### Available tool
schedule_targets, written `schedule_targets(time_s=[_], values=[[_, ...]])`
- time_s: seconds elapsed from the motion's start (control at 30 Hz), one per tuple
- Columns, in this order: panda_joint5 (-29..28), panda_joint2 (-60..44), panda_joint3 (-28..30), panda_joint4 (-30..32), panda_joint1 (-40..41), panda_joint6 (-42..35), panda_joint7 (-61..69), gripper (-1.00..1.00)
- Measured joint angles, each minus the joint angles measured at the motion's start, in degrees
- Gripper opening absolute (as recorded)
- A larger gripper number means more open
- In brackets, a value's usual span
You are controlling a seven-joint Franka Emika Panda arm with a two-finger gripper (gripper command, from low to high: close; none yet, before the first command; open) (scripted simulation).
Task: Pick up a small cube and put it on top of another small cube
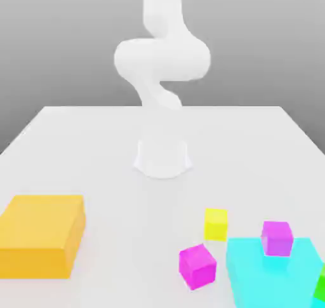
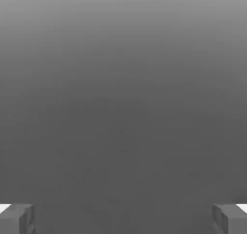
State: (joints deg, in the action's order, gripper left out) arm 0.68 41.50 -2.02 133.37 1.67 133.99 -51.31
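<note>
While 4 small cubes await stacking, gripper (image 2: 123, 219) jaws stand wide and empty, presumably readied to straddle 1 before any lift.

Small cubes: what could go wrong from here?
The magenta cube sits turned relative to the yellow cube, so a misaligned pinch could twist it. The purple cube is on the cyan block, so a height misjudged for table level might bump it. The open claw could brush neighbours.
</note>
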Motion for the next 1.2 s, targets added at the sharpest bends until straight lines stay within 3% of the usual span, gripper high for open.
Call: schedule_targets(time_s=[0.4,0.77,0.93,1.1,1.13,1.2], values=[[0.4,-20.8,-10.3,7.7,6.9,10.7,-28.5,0.00],[-4.6,-40.2,-16.1,14.7,9.4,20.4,-58.3,0.00],[-7.5,-49.1,-14.6,17.4,7.2,25.0,-71.4,0.00],[-14.1,-59.3,-8.4,16.0,2.2,32.7,-77.9,0.00],[-15.0,-61.0,-7.1,15.7,1.1,34.0,-78.6,-1.00],[-15.0,-61.0,-7.1,15.7,1.1,34.0,-78.6,-1.00]])
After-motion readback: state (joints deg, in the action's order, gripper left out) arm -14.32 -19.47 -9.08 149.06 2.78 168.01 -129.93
